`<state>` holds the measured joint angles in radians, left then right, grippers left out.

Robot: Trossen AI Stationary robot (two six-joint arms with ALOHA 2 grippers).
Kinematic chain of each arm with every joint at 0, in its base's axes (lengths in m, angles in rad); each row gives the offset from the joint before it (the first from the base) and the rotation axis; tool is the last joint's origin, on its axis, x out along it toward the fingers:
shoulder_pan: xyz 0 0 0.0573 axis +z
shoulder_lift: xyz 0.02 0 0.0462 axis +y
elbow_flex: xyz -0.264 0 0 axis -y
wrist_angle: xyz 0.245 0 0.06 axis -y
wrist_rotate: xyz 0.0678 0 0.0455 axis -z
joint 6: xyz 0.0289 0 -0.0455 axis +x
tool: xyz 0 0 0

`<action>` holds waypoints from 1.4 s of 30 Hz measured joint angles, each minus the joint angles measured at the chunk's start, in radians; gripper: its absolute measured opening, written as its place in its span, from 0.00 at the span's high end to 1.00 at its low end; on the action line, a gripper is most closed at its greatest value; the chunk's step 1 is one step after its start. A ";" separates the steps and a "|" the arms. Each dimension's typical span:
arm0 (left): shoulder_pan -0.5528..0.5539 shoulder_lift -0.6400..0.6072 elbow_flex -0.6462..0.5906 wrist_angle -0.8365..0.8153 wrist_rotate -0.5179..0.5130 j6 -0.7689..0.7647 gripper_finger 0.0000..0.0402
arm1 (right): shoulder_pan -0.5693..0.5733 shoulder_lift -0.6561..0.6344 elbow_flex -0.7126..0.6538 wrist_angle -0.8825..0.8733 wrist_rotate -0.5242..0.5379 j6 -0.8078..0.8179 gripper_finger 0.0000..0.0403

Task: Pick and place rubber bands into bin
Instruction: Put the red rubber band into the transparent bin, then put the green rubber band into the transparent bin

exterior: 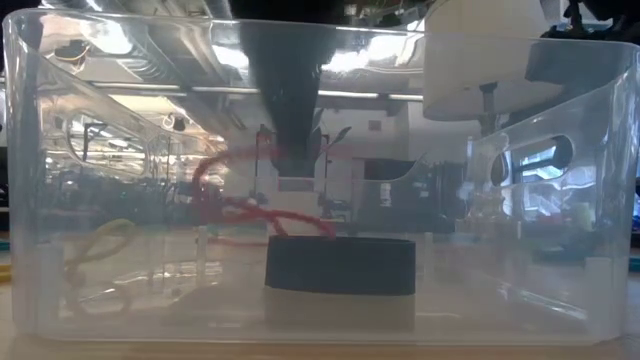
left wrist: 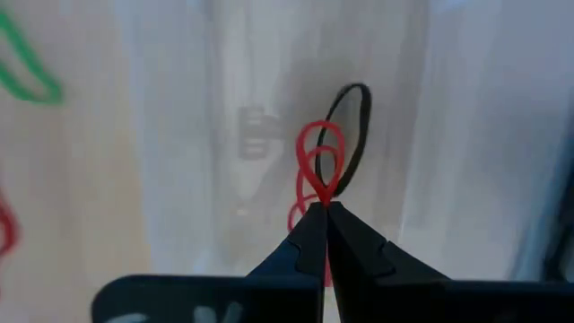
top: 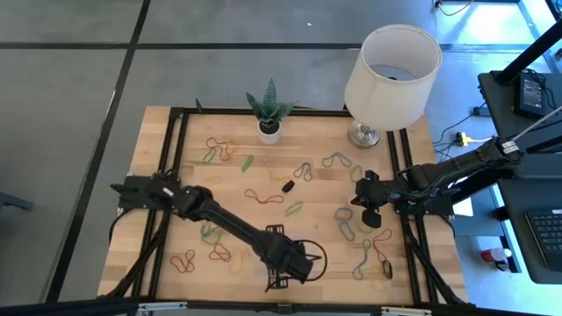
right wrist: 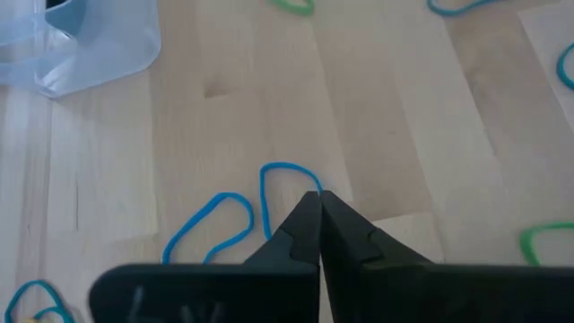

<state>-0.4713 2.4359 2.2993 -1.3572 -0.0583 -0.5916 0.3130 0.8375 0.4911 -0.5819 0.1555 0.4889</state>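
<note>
Two tools are at work. The left tool (left wrist: 323,208) is clamped on a red rubber band (left wrist: 320,166), whose loops hang past the tips, long axis in line with the fingers. It hangs over the clear bin (top: 309,256) at 6 o'clock on the surface (top: 263,167), so release looks next. The right tool (right wrist: 319,199), at 3 o'clock, is shut and empty above a blue band (right wrist: 269,202) lying flat.

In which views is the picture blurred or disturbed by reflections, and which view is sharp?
Low view: the camera looks through the clear bin, whose walls carry bright reflections and make the room hazy. Left wrist view: the red rubber band in the left gripper is fairly sharp, the background soft. Right wrist view: wood grain and the blue rubber band look sharp.
</note>
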 joint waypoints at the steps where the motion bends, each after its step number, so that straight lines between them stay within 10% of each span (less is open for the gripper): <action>1: 0.000 0.015 0.000 -0.001 0.014 -0.005 0.99 | 0.000 0.000 0.000 0.000 0.000 0.001 0.99; 17: 0.045 -0.081 0.000 -0.088 -0.063 -0.031 0.68 | 0.000 0.000 0.000 0.003 0.000 0.007 0.98; 30: 0.161 -0.270 -0.033 -0.191 -0.321 0.212 0.99 | 0.000 0.000 0.000 0.182 0.006 0.003 0.95; 42: 0.293 -0.824 -0.946 0.435 -0.157 0.395 1.00 | -0.009 0.120 0.000 0.481 0.088 0.004 0.99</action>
<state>-0.1786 1.6116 1.3536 -0.9227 -0.2148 -0.1970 0.3040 0.9576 0.4910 -0.1008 0.2434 0.4933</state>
